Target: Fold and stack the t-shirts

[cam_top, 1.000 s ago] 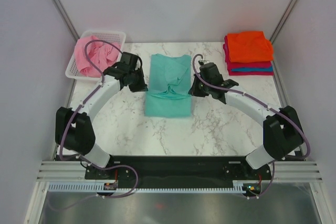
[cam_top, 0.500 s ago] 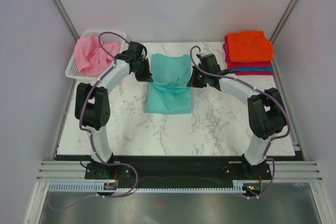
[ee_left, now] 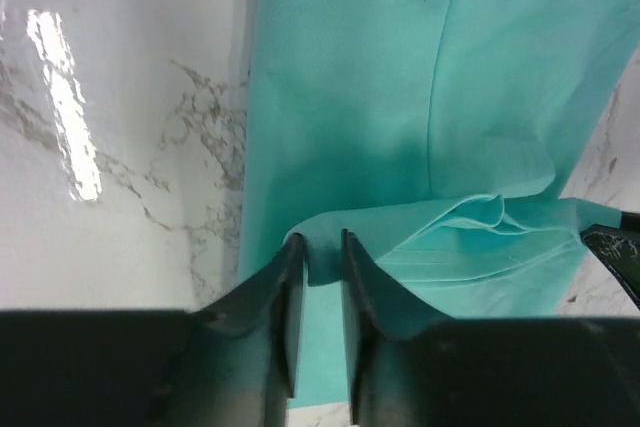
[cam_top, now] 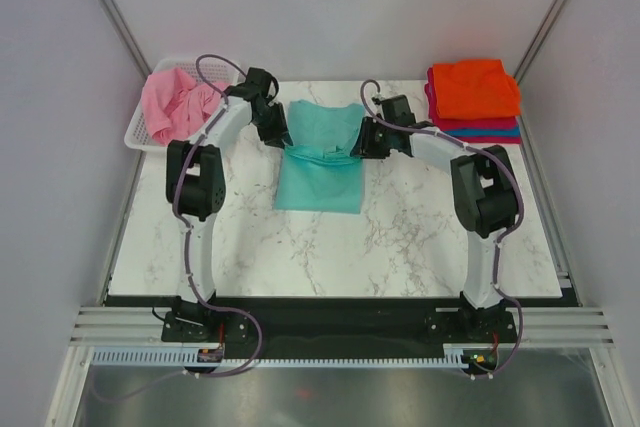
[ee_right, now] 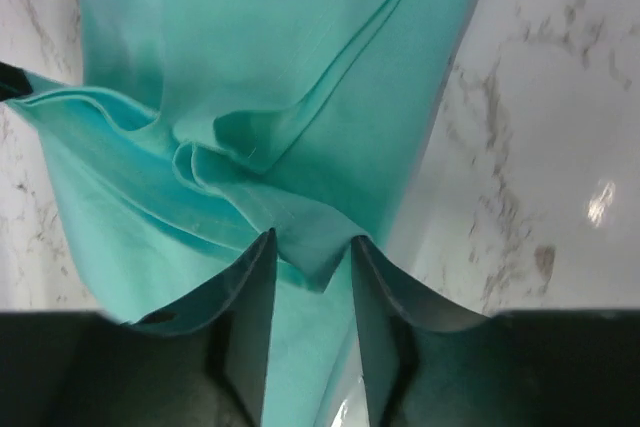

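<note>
Finishing the teal tee's (cam_top: 318,172) fold on the counter (cam_top: 400,237), with left gripper (ee_left: 320,242) and right gripper (ee_right: 314,239) slightly parted around its doubled edge at either side; leaving stacking on the pile (cam_top: 475,92) beyond the right, then the pink tee (cam_top: 175,102) beyond the left.

A white, grey-veined marble tabletop (cam_top: 400,247) is enclosed by plain pale grey walls (cam_top: 330,7), joined by slanting aluminium posts (cam_top: 108,7) at upper left and upper right. A bright streak of light (ee_left: 65,97) is mirrored on the stone.

A teal t-shirt (cam_top: 318,185), a pink t-shirt (cam_top: 172,105), a grey-veined white table (cam_top: 400,237).
</note>
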Robot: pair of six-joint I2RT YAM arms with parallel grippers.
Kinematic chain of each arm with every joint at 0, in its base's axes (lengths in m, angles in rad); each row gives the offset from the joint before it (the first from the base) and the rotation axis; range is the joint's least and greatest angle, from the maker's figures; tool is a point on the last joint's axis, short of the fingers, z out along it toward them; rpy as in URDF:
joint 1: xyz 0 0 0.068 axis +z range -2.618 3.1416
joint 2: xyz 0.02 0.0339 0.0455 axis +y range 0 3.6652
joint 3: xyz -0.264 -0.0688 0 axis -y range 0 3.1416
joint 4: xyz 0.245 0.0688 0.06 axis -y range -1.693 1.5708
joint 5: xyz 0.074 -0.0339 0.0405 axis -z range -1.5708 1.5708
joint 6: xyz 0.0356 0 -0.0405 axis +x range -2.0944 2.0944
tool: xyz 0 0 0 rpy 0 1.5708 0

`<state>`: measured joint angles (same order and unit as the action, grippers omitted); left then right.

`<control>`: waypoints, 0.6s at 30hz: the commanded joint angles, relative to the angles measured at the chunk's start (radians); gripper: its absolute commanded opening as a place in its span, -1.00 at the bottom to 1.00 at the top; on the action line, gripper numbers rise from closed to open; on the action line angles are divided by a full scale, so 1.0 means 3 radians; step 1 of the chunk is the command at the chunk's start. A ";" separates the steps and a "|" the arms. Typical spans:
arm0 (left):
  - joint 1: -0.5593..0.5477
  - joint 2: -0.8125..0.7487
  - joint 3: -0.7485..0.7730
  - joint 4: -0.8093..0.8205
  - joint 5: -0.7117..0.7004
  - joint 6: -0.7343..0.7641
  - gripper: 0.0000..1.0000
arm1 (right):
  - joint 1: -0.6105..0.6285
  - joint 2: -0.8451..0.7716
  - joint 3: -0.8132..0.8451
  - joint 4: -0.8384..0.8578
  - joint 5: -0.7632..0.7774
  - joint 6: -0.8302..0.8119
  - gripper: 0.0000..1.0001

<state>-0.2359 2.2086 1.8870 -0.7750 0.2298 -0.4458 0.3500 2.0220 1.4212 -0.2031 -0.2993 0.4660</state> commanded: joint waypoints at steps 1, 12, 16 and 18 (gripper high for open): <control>0.0050 0.0327 0.0880 -0.0554 0.0149 0.0177 -0.26 | -0.0149 0.0284 0.0517 -0.0033 -0.0153 -0.0009 -0.05; 0.0117 -0.0252 0.0975 -0.0879 0.0134 0.0070 0.09 | -0.0298 -0.0438 0.0620 -0.0571 -0.0266 -0.0030 0.39; 0.0112 -0.0841 -0.0338 -0.0375 0.0103 -0.0007 0.08 | -0.0175 -0.1057 -0.0463 -0.0280 -0.0291 0.0118 0.58; 0.0112 -0.1274 -0.0837 -0.0128 0.0144 -0.0089 0.08 | -0.0058 -0.1263 -0.0885 -0.0005 -0.0367 0.0302 0.60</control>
<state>-0.2005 1.9701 1.8191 -0.9176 0.2657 -0.4389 0.2821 1.7214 1.3262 -0.2890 -0.3634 0.4873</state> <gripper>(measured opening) 0.539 0.796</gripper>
